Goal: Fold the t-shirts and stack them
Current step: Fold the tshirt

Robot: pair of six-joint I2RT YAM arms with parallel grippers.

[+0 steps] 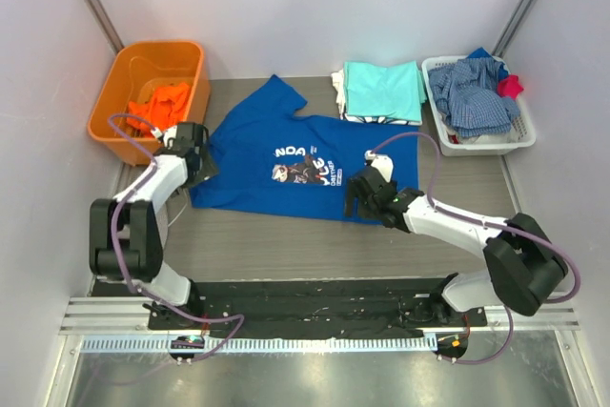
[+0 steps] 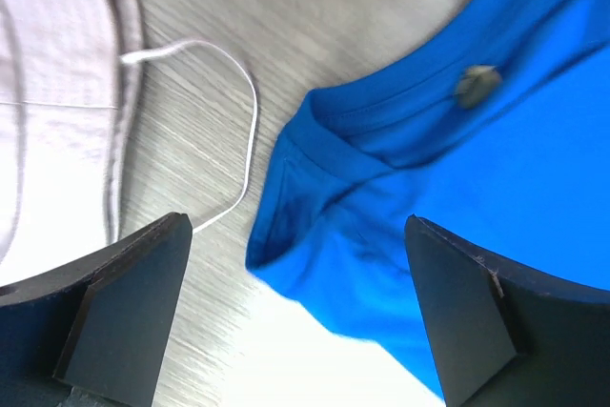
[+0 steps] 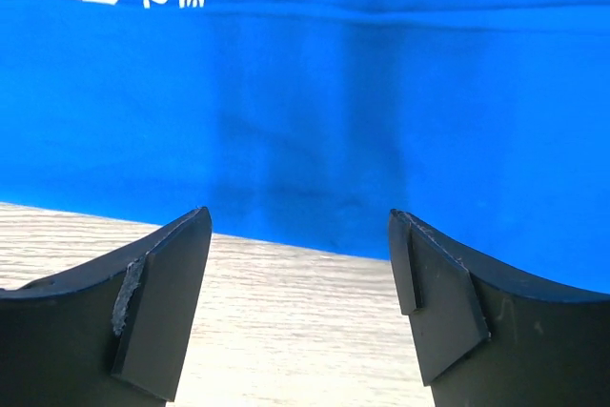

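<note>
The blue t-shirt (image 1: 286, 164) lies on the table (image 1: 286, 245), partly folded. Left jaws gape over what seems a sleeve (image 2: 315, 197), right jaws wide above the hem (image 3: 315, 235). The next move likely means pinching both edges to fold.

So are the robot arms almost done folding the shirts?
Not yet. Done: a folded stack, aqua on top, at the back. In hand: the blue t-shirt lies partly folded, with the left gripper and right gripper open at its edges. Left: folding it, plus the orange shirt in the orange bin.
</note>
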